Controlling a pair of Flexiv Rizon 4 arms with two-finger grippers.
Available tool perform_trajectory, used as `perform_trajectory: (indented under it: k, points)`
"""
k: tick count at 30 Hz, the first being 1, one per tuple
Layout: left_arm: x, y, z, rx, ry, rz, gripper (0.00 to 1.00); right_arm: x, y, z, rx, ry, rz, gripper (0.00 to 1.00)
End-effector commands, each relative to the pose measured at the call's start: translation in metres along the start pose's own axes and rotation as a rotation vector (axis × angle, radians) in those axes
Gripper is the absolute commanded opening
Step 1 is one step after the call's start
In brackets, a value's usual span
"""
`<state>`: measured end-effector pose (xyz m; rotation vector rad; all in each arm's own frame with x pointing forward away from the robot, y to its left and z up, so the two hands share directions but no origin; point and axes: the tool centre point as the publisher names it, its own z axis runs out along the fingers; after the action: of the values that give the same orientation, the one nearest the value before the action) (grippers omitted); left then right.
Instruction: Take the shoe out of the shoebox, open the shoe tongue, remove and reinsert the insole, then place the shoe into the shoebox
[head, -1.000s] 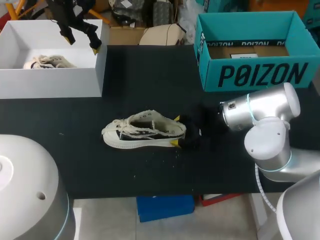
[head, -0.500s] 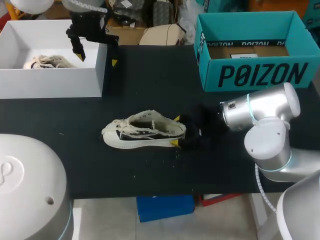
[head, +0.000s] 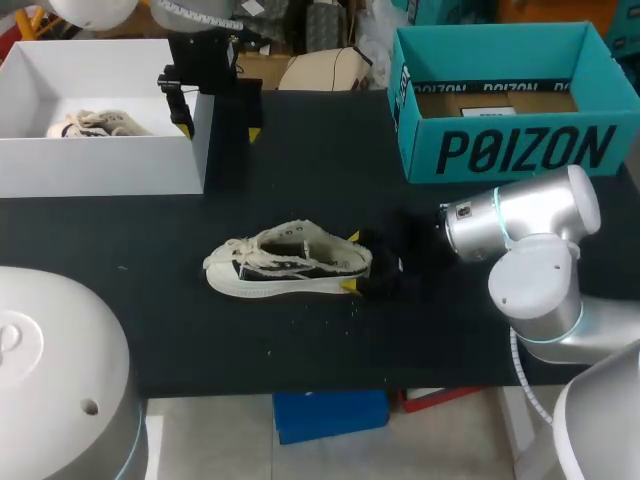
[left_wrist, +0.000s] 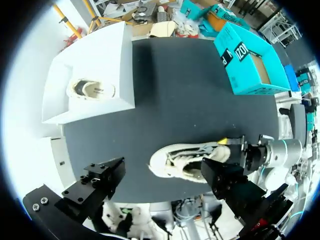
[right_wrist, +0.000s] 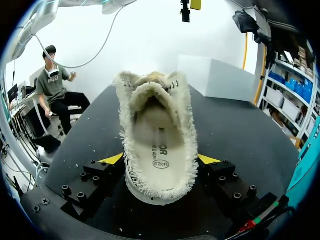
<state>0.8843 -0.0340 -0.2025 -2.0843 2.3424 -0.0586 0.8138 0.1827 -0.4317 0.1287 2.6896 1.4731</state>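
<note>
Holding the shoe by its heel, the right claw clamps it from both sides, sole flat on the bench. The left claw, spread wide and well beyond the shoe, should descend over the tongue and lift gently, not dragging the shoe.

Shoe rough frayed cloth w/ smooth sole; table matt.

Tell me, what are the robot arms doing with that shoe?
The right gripper grips the shoe by its heel, flat on the black table. The left gripper hovers open and empty by the white box's corner; another shoe lies in that box. The teal shoebox stands open at the far right.
</note>
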Motion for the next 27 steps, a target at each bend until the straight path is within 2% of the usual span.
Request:
perform_trajectory:
  k: [1,5,6,8,9,10,14,19,27]
  points:
    - [0.0,0.0,0.0,0.0,-0.001,0.001,1.0,0.0,-0.001,0.003,0.002,-0.001,0.001,0.0]
    - [0.0,0.0,0.0,0.0,-0.001,0.001,1.0,0.0,-0.001,0.003,0.002,-0.001,0.001,0.0]
    - [0.006,0.002,0.001,0.011,-0.034,0.026,1.0,0.0,-0.001,0.003,0.002,-0.001,0.001,0.0]
    - [0.019,0.009,0.004,0.01,0.012,0.063,1.0,0.0,-0.001,0.003,0.002,-0.001,0.001,0.0]
    - [0.024,0.013,0.008,0.012,-0.002,0.07,1.0,0.0,-0.001,0.003,0.002,-0.001,0.001,0.0]
    - [0.032,0.019,0.013,0.01,-0.032,0.071,1.0,0.0,-0.001,0.003,0.002,-0.001,0.001,0.0]
    - [0.056,0.043,0.025,-0.004,-0.038,0.082,1.0,0.0,-0.001,0.003,0.002,-0.001,0.001,0.0]
    - [0.075,0.067,0.047,-0.085,-0.045,0.062,1.0,0.0,-0.001,0.003,0.002,-0.001,0.001,0.0]
    - [0.099,0.089,0.077,-0.148,-0.098,0.052,1.0,0.0,-0.001,0.003,0.002,-0.001,0.001,0.0]
